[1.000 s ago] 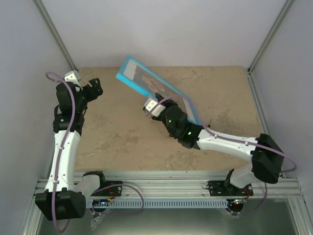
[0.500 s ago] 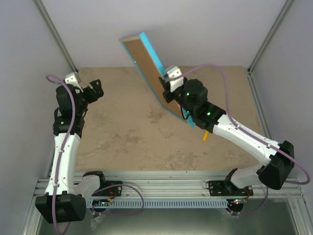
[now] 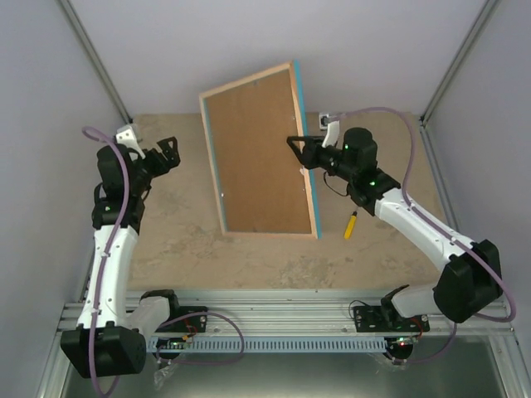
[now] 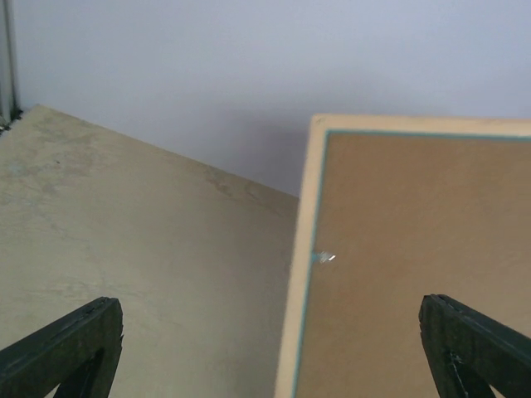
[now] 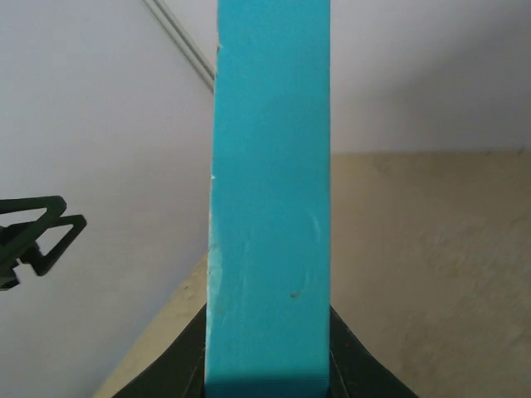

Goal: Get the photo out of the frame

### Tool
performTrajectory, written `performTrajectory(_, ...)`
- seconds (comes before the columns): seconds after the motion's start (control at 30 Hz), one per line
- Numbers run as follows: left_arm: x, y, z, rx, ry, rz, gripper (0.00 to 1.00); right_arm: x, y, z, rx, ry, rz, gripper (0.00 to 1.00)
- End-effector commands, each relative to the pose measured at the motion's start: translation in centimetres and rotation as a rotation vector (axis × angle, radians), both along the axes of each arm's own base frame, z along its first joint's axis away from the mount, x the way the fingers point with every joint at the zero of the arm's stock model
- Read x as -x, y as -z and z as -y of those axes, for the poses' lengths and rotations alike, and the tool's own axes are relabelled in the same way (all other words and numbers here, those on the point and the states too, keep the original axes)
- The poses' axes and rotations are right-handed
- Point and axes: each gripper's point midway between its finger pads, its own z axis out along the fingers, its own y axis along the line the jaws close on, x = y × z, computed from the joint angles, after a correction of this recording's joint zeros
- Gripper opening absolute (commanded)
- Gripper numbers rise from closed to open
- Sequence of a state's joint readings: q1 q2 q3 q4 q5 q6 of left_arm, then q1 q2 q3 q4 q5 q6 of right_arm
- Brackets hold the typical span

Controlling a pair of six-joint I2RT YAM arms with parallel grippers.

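The frame (image 3: 257,157) is lifted off the table and turned so that its brown fibreboard back faces up toward the top camera, with a turquoise rim along its right side. My right gripper (image 3: 302,154) is shut on that right rim; in the right wrist view the turquoise edge (image 5: 270,249) fills the gap between its jaws (image 5: 267,369). My left gripper (image 3: 170,152) stands open to the left of the frame, apart from it. In the left wrist view the frame's back (image 4: 415,265) and a small metal tab (image 4: 323,258) lie ahead of my left gripper (image 4: 270,365). The photo is hidden.
A small yellow tool (image 3: 351,224) lies on the beige tabletop (image 3: 182,232) under my right forearm. Grey walls close in the back and both sides. A metal rail (image 3: 274,319) runs along the near edge.
My right arm has raised the frame and flipped it over, from picture side up to brown back up, swinging toward the right rear. The left gripper has opened a little wider.
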State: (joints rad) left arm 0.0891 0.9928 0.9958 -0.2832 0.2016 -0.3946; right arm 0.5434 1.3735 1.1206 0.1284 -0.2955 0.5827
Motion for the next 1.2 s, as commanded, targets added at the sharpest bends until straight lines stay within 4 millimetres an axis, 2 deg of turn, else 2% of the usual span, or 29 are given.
performTrajectory(0.0, -0.1, 1.1, 1.6, 0.051, 0.092, -0.013, 0.99, 1.0, -0.5, -0.8, -0.166, -0.119, -0.073, 0.01)
performTrajectory(0.13, 0.1, 3.3, 3.1, 0.125, 0.167, -0.072, 0.99, 0.2, 2.4, 0.2, -0.181, -0.105, -0.153, 0.00)
performTrajectory(0.23, 0.0, 5.4, 3.0, 0.141, 0.153, -0.146, 0.99, -0.6, 5.2, 1.4, -0.209, -0.074, -0.220, 0.01)
performTrajectory(0.33, -0.4, 8.4, 3.1, 0.162, 0.156, -0.256, 0.99, -0.9, 8.0, 2.2, -0.235, -0.060, -0.288, 0.01)
performTrajectory(0.47, -0.5, 12.1, 4.9, 0.237, 0.246, -0.371, 0.99, -1.1, 10.9, 2.8, -0.251, -0.070, -0.343, 0.01)
performTrajectory(0.57, -0.5, 14.7, 5.2, 0.197, 0.228, -0.454, 0.99, -1.3, 12.7, 3.4, -0.243, -0.066, -0.368, 0.00)
performTrajectory(0.73, -0.4, 19.1, 7.4, 0.123, 0.254, -0.612, 0.96, -1.8, 16.2, 4.1, -0.240, -0.065, -0.438, 0.00)
performTrajectory(1.0, -0.1, 24.1, 7.7, 0.031, 0.219, -0.779, 0.94, -2.2, 20.6, 5.1, -0.257, -0.067, -0.533, 0.00)
performTrajectory(1.17, 0.2, 26.4, 8.9, -0.011, 0.251, -0.858, 0.90, -1.9, 22.5, 5.0, -0.262, -0.087, -0.578, 0.00)
